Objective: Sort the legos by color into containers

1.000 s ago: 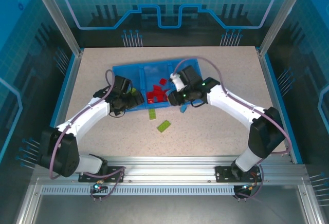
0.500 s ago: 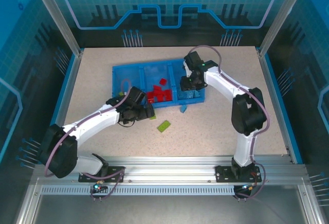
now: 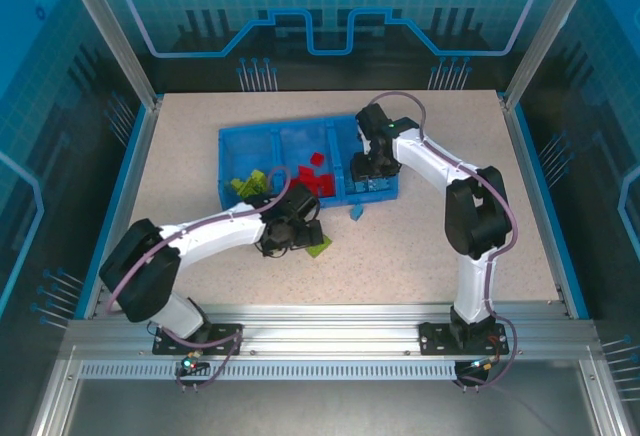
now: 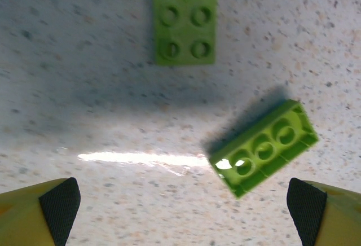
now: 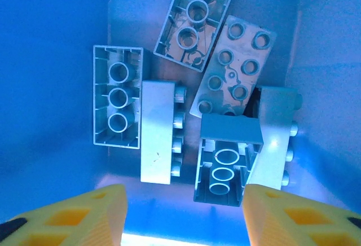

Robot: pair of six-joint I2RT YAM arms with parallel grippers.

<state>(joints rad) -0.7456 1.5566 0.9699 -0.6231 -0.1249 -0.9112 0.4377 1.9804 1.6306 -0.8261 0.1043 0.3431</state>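
Left gripper (image 4: 183, 201), spread wide, hovers over the tilted green brick (image 4: 264, 147) on the desk (image 4: 101, 93); centre and square to it before closing; right gripper (image 5: 183, 212) gapes empty over blue bricks (image 5: 157, 130).

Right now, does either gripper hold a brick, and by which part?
Nothing is held. The left gripper is open over green bricks; the right gripper is open over blue bricks.

Three-compartment blue tray (image 3: 222, 152) of green, red, light-blue legos (image 5: 157, 139); two lime bricks (image 4: 185, 17), one blue brick (image 3: 356, 213) loose nearby.
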